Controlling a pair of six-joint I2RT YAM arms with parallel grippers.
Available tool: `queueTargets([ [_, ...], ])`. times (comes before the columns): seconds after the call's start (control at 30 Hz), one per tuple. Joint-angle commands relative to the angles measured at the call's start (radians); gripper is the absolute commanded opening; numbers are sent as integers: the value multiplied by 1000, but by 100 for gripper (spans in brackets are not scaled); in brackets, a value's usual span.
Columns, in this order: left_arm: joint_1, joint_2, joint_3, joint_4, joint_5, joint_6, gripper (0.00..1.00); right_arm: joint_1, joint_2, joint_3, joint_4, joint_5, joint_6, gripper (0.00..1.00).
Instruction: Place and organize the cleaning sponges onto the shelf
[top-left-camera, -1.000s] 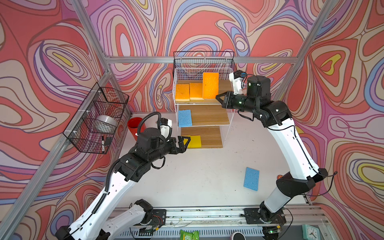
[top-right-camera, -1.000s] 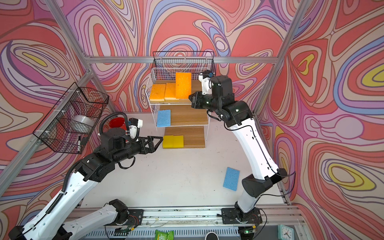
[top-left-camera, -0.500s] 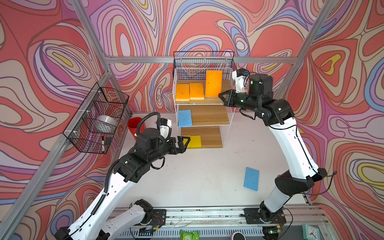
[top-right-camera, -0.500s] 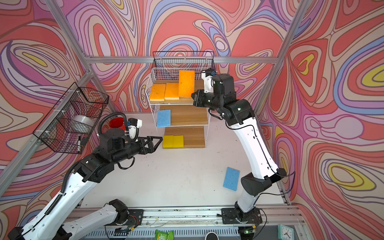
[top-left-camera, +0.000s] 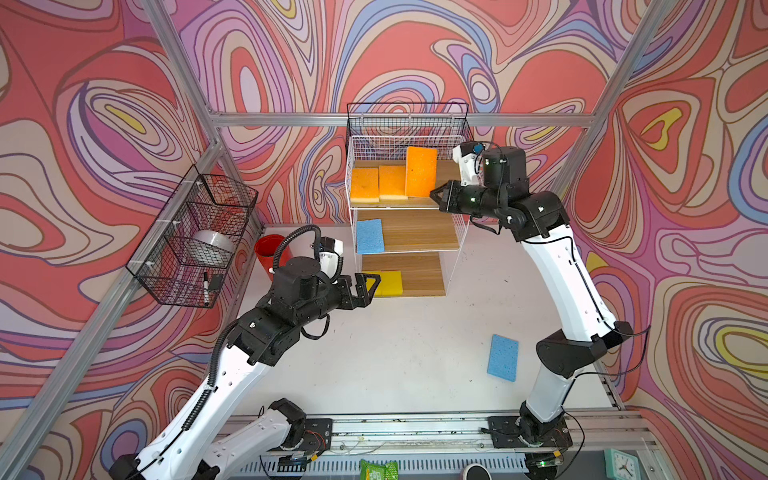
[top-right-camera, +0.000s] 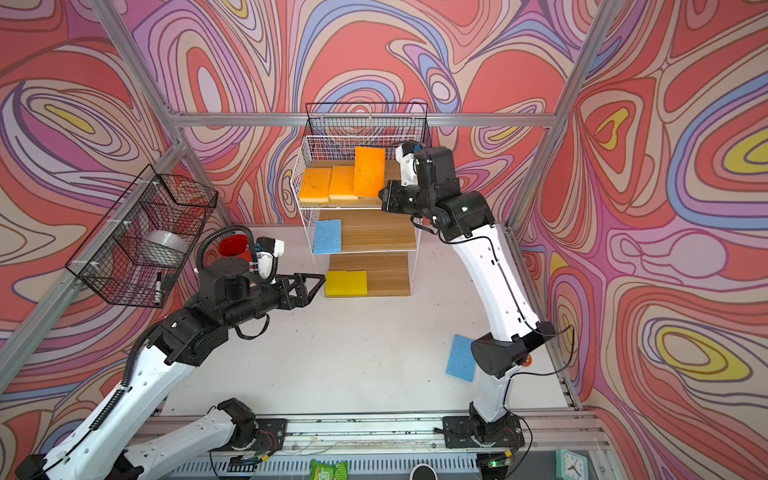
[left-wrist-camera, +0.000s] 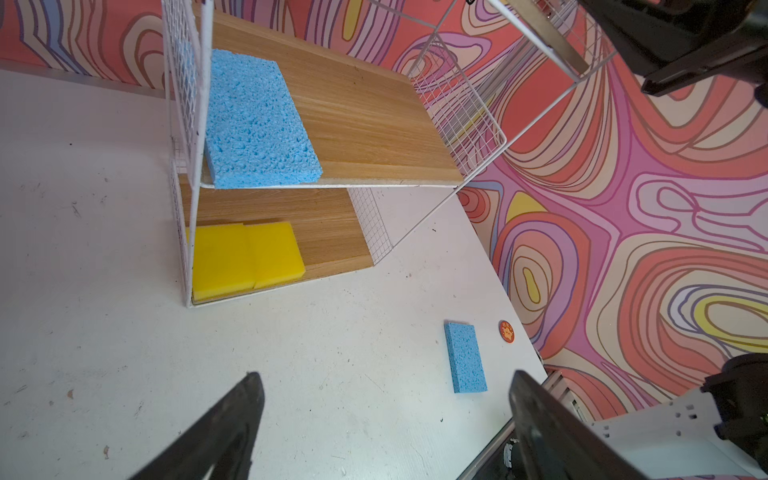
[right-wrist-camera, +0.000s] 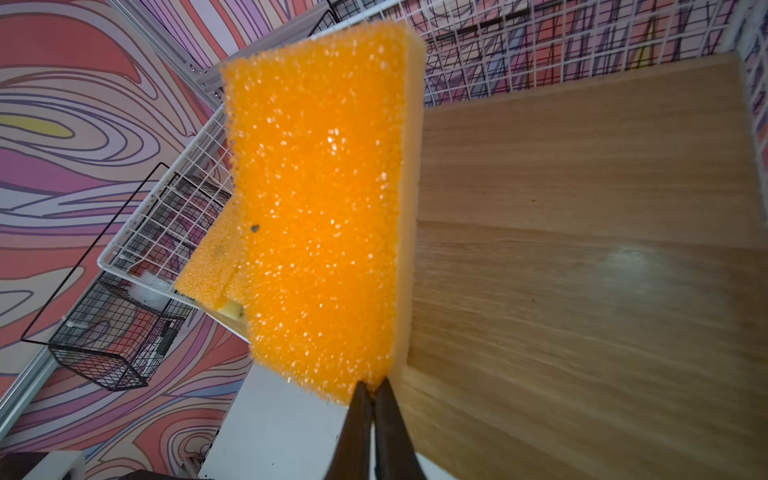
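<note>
One flat orange sponge (right-wrist-camera: 324, 208) stands on edge over the white wire shelf's (top-left-camera: 374, 149) top board (right-wrist-camera: 582, 249), pinched by the right end effector (right-wrist-camera: 372, 384). Left end effector (left-wrist-camera: 384, 378) is spread. Only the right wrist view shows its pale side.

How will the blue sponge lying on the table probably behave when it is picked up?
The loose blue sponge looks porous, so it is probably light and will squash between the jaws. It lies flat on a wide face, so it should not roll. Its rough surface likely resists slipping.
</note>
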Motion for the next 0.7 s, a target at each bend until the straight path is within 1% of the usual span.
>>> queueTargets([
  [0.0, 8, -7, -2, 0, -3, 20, 93, -1, -10, 12, -9, 20, -11, 0],
  [0.33, 10, -4, 2, 0, -2, 22, 93, -16, -43, -31, 63, -39, 9, 0],
  [0.37, 11, -4, 3, 0, -3, 21, 94, -16, -71, -36, 66, -39, 9, 0],
  [0.67, 13, -4, -2, 3, -1, 20, 94, -18, -85, -45, 58, -14, -6, 0],
])
